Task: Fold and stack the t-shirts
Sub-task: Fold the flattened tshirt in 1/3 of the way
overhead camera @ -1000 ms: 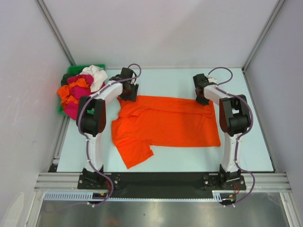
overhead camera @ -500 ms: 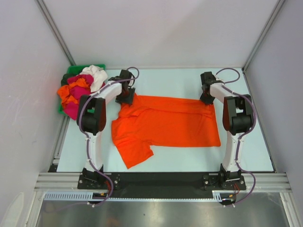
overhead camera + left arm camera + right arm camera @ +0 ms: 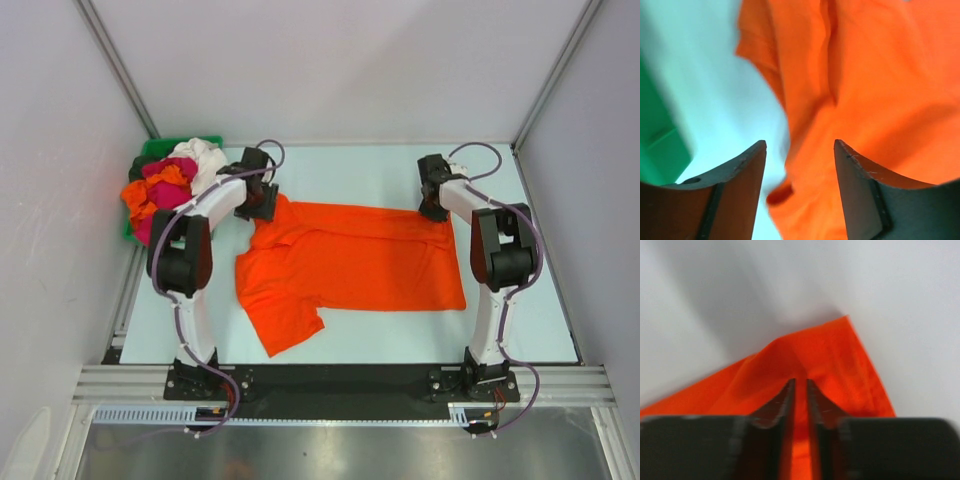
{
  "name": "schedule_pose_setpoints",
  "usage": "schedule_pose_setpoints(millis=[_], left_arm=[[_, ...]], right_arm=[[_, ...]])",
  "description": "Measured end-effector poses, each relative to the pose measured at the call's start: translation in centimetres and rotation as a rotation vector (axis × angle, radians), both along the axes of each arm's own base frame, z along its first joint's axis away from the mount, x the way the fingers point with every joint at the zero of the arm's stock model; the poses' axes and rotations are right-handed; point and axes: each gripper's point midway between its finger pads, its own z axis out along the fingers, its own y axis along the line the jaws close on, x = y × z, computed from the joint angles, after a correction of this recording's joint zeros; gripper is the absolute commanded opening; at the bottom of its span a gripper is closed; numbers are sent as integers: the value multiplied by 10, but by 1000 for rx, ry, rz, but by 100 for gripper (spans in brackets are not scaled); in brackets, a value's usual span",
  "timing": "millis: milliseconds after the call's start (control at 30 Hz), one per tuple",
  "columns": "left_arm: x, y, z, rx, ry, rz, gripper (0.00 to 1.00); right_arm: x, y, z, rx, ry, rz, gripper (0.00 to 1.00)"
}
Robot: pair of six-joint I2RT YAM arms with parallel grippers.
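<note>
From above, the orange t-shirt (image 3: 350, 260) lies spread flat on the pale worktop (image 3: 380, 170), stretching across the space between the two arms. The left end effector (image 3: 262, 200) is over the shirt's far left corner. The right end effector (image 3: 432, 205) is at the far right corner. A short sleeve sticks out toward the arm bases, on the near side of the left end effector. Just to the outer left of the left end effector, a green bin (image 3: 150, 150) holds a heap of t-shirts (image 3: 165, 185) in orange, magenta and white, some spilling over its edge.

In the left wrist view, the left end effector (image 3: 800, 145) has its two dark fingers (image 3: 740, 175) well apart and grips nothing. The orange t-shirt (image 3: 880, 75) lies under and ahead of it, creased, and fills the space right of the fingers. Its rumpled edge runs through the gap between them. Bare worktop (image 3: 705, 75) shows left of that edge, and a corner of the green bin (image 3: 660, 150) sits further left.

In the right wrist view, the right end effector (image 3: 801, 381) has its fingers (image 3: 822, 407) drawn nearly together, with only a thin slit between them. Orange cloth shows through that slit. The orange t-shirt (image 3: 830, 360) lies beneath the fingertips, so the corner is not pinched. Its pointed corner lies just ahead and to the right, with bare worktop (image 3: 740, 280) beyond.
</note>
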Motion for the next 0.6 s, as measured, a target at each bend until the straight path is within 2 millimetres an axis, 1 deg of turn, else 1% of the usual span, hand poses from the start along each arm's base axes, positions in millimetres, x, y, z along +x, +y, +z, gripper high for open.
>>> schedule_pose_setpoints(millis=[33,67,100,133,200,267,300,333,367,400,433,467,533,567,600], left_arm=[[-3,0,13,-6,-27,-2,66],[-5,0,29,-16,-67,-5,67],[-7,-1,47,-28,-116,-8,67],[-10,-2,67,-40,-166,-13,67],[-19,-7,107,-75,-278,-29,66],[-36,-12,136,-104,-362,-52,66],[-44,-14,142,-113,-386,-63,66],[-55,-16,146,-119,-401,-76,66],[-67,-17,144,-126,-405,-89,66],[-79,-18,139,-130,-398,-103,66],[-92,-17,128,-129,-375,-116,66],[-102,-16,120,-125,-355,-124,66],[-122,-10,99,-111,-299,-132,67],[-130,-7,92,-103,-278,-137,67],[-136,-5,89,-101,-267,-140,67]], right_arm=[[0,6,6,-10,-11,21,31],[2,16,15,-21,-35,49,35],[4,27,26,-25,-65,77,36],[5,40,43,-30,-102,112,38],[8,60,68,-29,-164,155,40],[6,79,94,-25,-225,194,40],[4,86,105,-25,-247,209,40],[1,89,112,-26,-262,216,40],[-3,94,120,-27,-279,228,41],[-8,96,123,-30,-284,234,40],[-17,100,125,-37,-285,246,40],[-23,101,124,-41,-281,253,40],[-43,104,117,-57,-257,271,39],[-55,105,110,-62,-236,276,40],[-63,111,108,-63,-227,295,40]])
